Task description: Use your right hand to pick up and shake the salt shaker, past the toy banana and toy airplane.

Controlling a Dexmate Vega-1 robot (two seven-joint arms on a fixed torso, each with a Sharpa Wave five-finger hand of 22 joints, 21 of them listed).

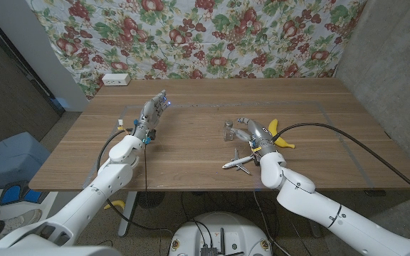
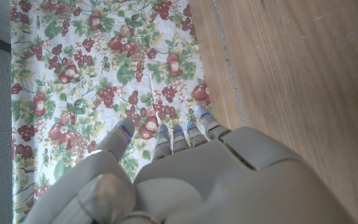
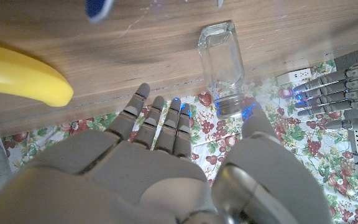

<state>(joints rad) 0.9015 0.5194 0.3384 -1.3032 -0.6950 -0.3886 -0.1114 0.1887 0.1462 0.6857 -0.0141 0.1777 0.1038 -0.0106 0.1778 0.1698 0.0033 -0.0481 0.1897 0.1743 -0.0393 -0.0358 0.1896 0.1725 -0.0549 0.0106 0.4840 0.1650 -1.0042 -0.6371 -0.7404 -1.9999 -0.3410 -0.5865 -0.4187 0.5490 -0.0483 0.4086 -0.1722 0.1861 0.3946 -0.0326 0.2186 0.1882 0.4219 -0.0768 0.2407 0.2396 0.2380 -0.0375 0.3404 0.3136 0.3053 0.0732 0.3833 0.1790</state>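
The salt shaker is a clear glass jar with a silver cap, standing mid-table. In the right wrist view the shaker stands just beyond my fingertips, its cap next to my thumb, with a gap between. My right hand sits right beside the shaker, its fingers spread and holding nothing. The yellow toy banana lies just to the hand's right, and the banana is also close in the right wrist view. The white toy airplane lies in front of the hand. My left hand is raised at the table's left, fingers straight and empty.
A white power strip lies at the table's back left edge, before the flowered cloth on the wall. Bare wood stretches between the two hands and along the right side of the table.
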